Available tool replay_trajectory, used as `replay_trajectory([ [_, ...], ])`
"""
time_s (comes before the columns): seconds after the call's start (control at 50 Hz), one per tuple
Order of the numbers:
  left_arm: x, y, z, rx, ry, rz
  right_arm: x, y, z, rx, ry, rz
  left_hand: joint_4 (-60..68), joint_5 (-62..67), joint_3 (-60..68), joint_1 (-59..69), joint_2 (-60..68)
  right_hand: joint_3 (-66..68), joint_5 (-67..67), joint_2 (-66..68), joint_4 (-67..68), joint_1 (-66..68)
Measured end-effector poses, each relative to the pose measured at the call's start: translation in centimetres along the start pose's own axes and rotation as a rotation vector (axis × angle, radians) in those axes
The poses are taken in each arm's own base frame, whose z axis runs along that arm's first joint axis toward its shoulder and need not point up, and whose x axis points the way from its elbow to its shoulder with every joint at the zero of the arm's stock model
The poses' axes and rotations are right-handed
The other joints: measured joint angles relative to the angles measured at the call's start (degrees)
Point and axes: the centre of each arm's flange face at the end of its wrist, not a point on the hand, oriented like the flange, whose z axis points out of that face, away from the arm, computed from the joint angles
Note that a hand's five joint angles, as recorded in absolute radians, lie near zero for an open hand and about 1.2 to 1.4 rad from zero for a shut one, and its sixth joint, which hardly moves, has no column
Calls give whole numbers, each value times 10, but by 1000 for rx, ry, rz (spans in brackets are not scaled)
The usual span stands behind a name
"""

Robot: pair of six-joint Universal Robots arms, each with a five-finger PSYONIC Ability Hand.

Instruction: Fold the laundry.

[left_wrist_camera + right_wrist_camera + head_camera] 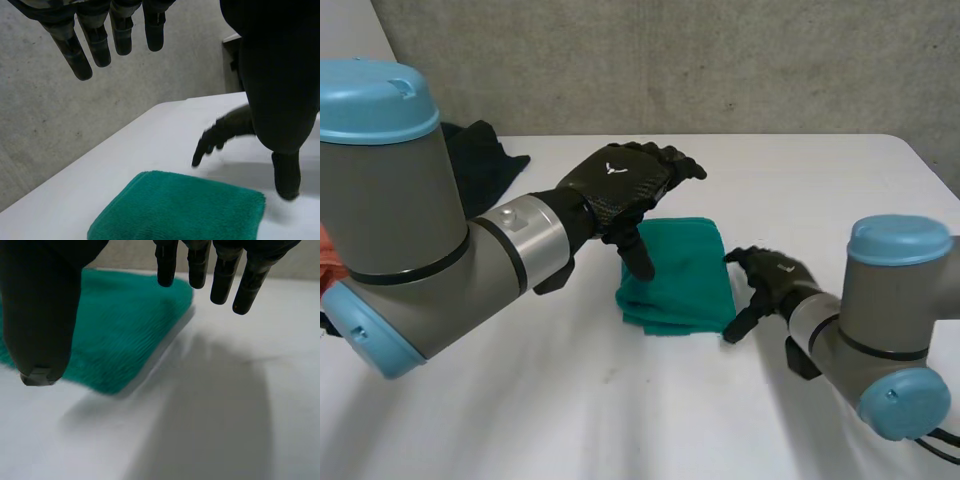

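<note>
- The left arm is reaching in from the near left, its grey forearm angling toward the middle of the scene.
- The left hand is hovering raised at the centre with its back facing up. Its fingers are stretching out straight toward the far right, and its thumb is pointing downward, well apart from them, gripping nothing.
- The right arm is coming in from the near right, its elbow bending close to the camera.
- The right hand is sitting low, to the right of the left hand and nearer. Its fingers are hanging loosely and its thumb is spreading wide of them, its grasp empty.
</note>
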Motion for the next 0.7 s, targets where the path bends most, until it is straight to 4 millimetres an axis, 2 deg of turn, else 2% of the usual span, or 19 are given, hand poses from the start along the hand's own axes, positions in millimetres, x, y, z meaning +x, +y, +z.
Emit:
replay_trajectory([
  [0.12,1,-1,-2,4,0,1,-3,14,18,-29,-34,6,0,0,0,0,0,0,0,0,0,0],
  [0.24,2,-4,-4,12,-5,3,-9,19,31,-16,-47,-8,0,0,0,0,0,21,22,17,4,6],
  [0.62,6,-18,-12,49,2,-24,-17,6,52,79,-73,-11,0,0,0,0,0,67,59,55,53,56],
  [0.68,6,-18,-12,48,2,-25,-17,6,54,81,-74,-8,0,0,0,0,0,89,79,83,77,80],
  [0.7,6,-17,-12,48,2,-27,-17,6,57,83,-76,-3,0,0,0,0,0,180,158,177,168,161],
])
